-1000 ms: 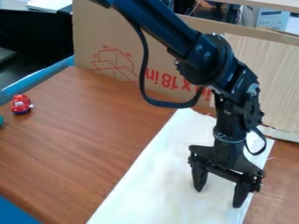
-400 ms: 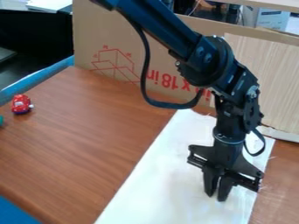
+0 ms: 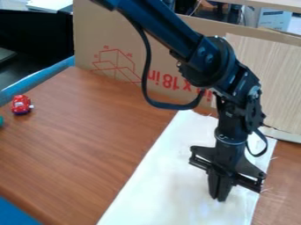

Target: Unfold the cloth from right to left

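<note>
Well, from the camera view, the white cloth [image 3: 164,176] lies beneath my gripper [image 3: 217,198], a long pale strip on the wood-grain worktop [image 3: 76,132]. My jaws are clenched together, pointing down at the cloth near its right-hand edge. I judge that they pinch some of it, though how much I cannot tell.

If I have only a shallow pinch, the upper layer could slip away as I lift. If I have caught both layers, the whole cloth would slide or bunch instead of opening leftward. Pressing too hard could make me drag it across the worktop, and the loose threads [image 3: 264,190] at the cloth's right edge might snag on me. Too low a sweep to the left could ruck the fabric.

Beyond the cloth's far end, a corrugated cardboard panel [image 3: 117,30] bears bold red lettering [image 3: 162,80], upside down and partly hidden by my arm [image 3: 170,26], and a red line drawing [image 3: 116,66] of a box. Well to the cloth's left sits a red toy car [image 3: 22,104].
</note>
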`<state>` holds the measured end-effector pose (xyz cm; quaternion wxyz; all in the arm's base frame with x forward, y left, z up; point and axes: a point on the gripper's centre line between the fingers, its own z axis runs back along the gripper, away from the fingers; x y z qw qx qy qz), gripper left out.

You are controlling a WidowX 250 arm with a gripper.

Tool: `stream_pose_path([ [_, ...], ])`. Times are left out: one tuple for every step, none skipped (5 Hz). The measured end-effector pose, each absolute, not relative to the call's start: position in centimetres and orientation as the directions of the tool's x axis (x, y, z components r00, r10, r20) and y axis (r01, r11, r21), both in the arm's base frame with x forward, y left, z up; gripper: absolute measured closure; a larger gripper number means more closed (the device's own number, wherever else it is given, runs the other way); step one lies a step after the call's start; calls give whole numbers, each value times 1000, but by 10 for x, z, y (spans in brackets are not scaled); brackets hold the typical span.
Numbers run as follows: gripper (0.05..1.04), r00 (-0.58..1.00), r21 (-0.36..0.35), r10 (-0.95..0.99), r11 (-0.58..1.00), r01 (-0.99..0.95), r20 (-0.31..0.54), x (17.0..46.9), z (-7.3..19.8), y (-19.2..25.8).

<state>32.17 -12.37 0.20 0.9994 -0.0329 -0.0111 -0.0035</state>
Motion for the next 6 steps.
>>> stream_pose_path([
  [1034, 1000, -111, -9, 994, 8, -6, 320, 9, -118],
  [1034, 1000, -193, -17, 981, 15, -8, 321, 33, -104],
  [1034, 999, -247, -39, 969, 28, -38, 319, 38, -94],
  [1034, 996, -264, -59, 964, 40, -64, 315, 39, -86],
  [1034, 995, -263, -80, 963, 61, -63, 320, 44, -72],
  [1034, 986, -350, -125, 933, 79, -111, 323, 49, -59],
])
